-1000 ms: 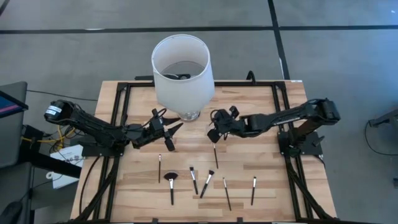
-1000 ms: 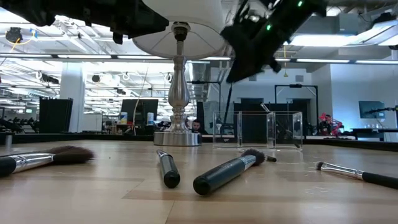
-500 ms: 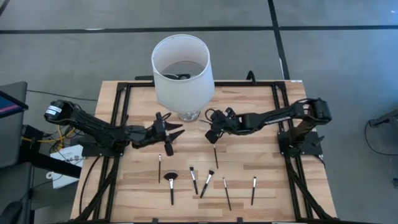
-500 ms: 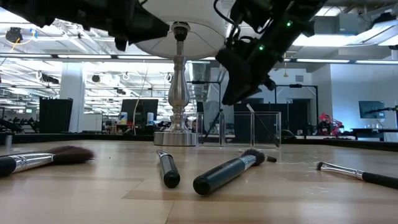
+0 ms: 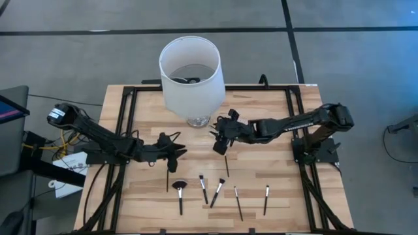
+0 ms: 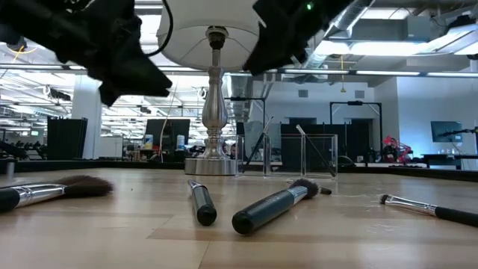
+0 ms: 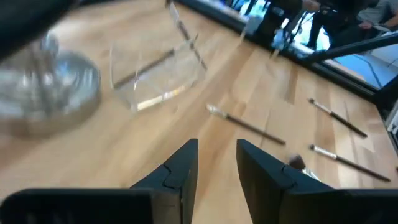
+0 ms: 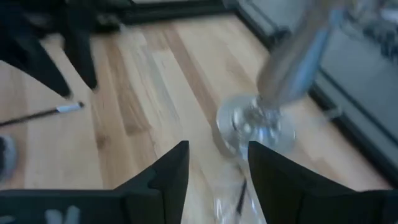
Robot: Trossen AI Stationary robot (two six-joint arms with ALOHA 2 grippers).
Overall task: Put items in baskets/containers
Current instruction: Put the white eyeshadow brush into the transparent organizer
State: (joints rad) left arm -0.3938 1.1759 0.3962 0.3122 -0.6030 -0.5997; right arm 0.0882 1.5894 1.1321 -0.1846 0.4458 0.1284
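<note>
The lamp [image 5: 191,75] was the thing to steer by: a tall white drum shade on a turned, silvery metal stem with a round polished foot [image 6: 213,166], standing at the far middle of the pale slatted wooden table [image 5: 274,111].

Just to the right of the lamp's foot sat the clear tray [image 6: 297,155], a low box of transparent plastic that showed only by its glinting edges. Thin black brush handles leaned inside it [image 6: 312,152].

The right gripper [image 5: 221,140] hung above the table near the lamp's foot, over the tray. Its two dark, blunt fingers [image 8: 171,173] stood apart with nothing between them.

The left gripper [image 5: 176,154] hovered in front of the lamp and a little to its left, above the wood. Its fingers [image 7: 182,168] were parted by a narrow gap, and they held nothing.

Nearer the front edge than the lamp, a loose row of makeup brushes lay flat on the boards: slim black sticks with shiny ferrules and small dark tufts. One had a fan-shaped head [image 5: 179,187]; one lone brush [image 5: 226,165] lay closer to the tray than the others.
</note>
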